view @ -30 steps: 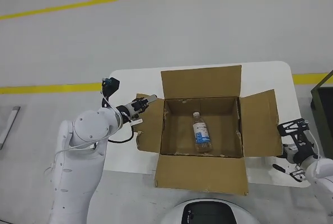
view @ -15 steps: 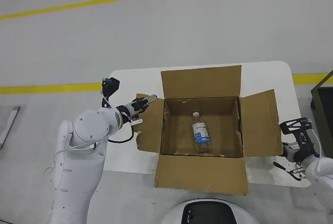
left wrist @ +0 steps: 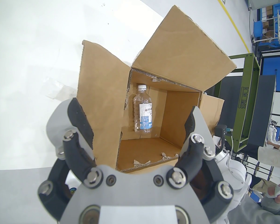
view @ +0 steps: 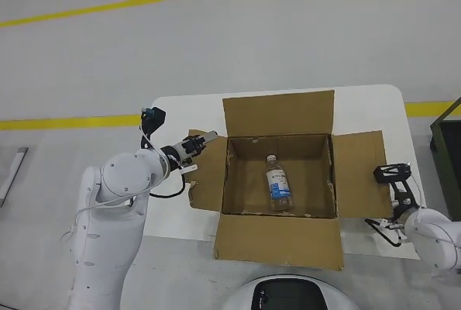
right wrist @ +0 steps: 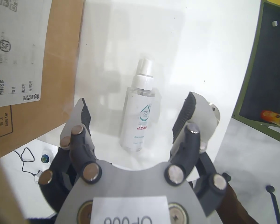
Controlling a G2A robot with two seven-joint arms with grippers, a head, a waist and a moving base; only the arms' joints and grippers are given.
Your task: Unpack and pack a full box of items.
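Box [view: 280,240] stands open on the table [right wrist: 154,24], all four flaps folded out, with one water bottle [view: 277,184] lying flat on its floor. The item that matters for the next move is outside it: a clear spray bottle [right wrist: 140,122] standing upright on the table, just beside the labelled box flap [right wrist: 21,47].

From the right gripper [right wrist: 138,105] the spray bottle stands straight ahead of the palm and between the two fingers. Its long axis runs straight up from the table, base down and nozzle on top. The pads [right wrist: 180,117] are spread wide, wider than the bottle, and touch nothing. I judge this arm by far the nearer one, placed to come down and close across the body.

The left gripper [left wrist: 135,108] is at the opposite flap, fingers [left wrist: 80,122] also wide apart and empty. The water bottle lies well ahead of them, past that flap.
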